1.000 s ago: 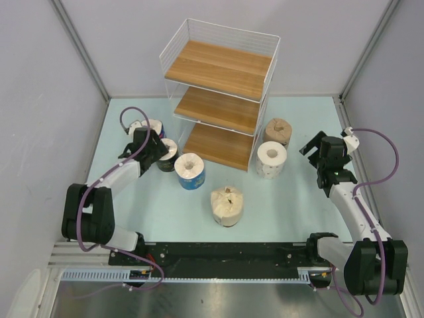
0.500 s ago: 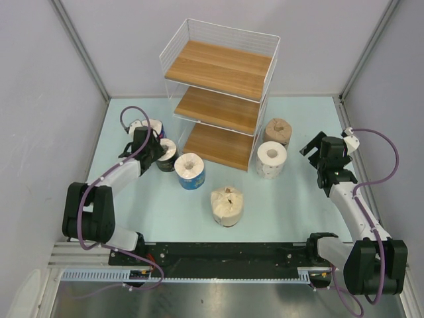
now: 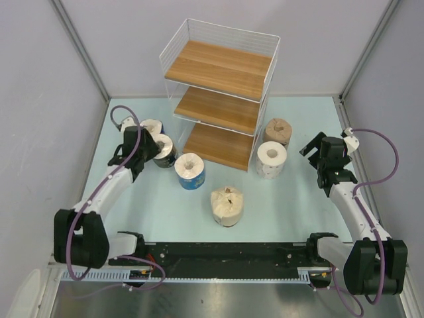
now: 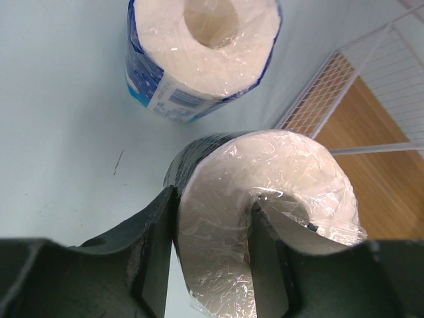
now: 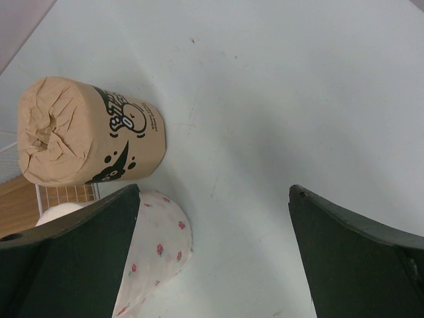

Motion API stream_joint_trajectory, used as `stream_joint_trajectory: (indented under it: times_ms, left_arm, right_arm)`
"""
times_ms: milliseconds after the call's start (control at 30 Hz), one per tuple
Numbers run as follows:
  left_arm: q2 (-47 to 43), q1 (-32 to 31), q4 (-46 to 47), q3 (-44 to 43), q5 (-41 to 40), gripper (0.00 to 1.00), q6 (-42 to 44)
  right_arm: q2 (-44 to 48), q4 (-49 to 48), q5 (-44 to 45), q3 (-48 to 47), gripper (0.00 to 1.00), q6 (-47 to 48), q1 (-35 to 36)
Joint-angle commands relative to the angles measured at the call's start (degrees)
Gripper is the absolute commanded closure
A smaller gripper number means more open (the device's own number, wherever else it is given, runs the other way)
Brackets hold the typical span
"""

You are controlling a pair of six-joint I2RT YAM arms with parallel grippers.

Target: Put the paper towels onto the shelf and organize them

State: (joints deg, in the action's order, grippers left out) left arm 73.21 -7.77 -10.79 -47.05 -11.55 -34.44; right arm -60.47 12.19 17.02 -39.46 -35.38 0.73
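left hand (image 4: 212, 222) narrow, clamped on the wall of the dark-wrapped roll (image 4: 278, 172): one finger in the core, one outside. this roll is at centre left of the top view, near the shelf (image 3: 218, 66), with a blue-wrapped roll (image 4: 199, 46) just beside it. right hand (image 5: 213, 199) wide, holding nothing, over the tabletop (image 5: 285, 79). tan roll (image 5: 86, 132) and dotted roll (image 5: 159, 248) are at left of the right wrist view.

Pale blue table (image 3: 298, 212), 3-tier shelf (image 3: 218, 99) at back, 6 paper towels (image 3: 226, 205) around it
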Motion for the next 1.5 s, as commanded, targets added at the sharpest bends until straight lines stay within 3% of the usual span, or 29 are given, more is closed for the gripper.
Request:
stream_joint_trajectory:
  times_ms: [0,267,533,667,767,1000,1233,1467]
  left_arm:
    - [-6.67,0.48,-1.16,-2.44,1.79,0.73,1.12]
    - [-16.51,0.48,-1.52,-5.24,6.53,0.73,5.07]
    - [-18.28,0.48,-1.34,-11.48,16.29,0.75,7.28]
    - [-19.16,0.48,-0.11,-12.98,19.81,0.59,8.07]
    - [-19.33,0.48,-0.20,-14.82,21.92,0.56,8.77]
    - [-18.63,0.48,1.55,-18.96,25.87,0.66,7.54]
    - [-16.09,0.21,6.83,-20.45,27.81,0.66,4.91]
    - [-11.86,-5.49,8.76,-21.86,23.60,0.67,5.17]
  right_arm:
    - [0.35,0.20,-0.23,-1.93,0.00,-0.31,-0.12]
    - [1.14,0.74,1.53,-1.85,0.00,-0.48,-0.12]
    - [1.40,0.82,1.35,-1.93,0.00,-0.31,-0.20]
    - [2.02,1.70,1.97,-1.93,0.00,-0.13,-0.20]
    - [2.28,2.05,2.32,-1.85,0.00,-0.22,-0.29]
    - [1.84,1.88,2.14,-1.85,0.00,-0.75,-0.29]
    - [1.93,3.28,2.58,-1.85,0.00,-1.27,-0.29]
    - [2.37,3.90,3.37,-1.85,0.00,-0.75,-0.29]
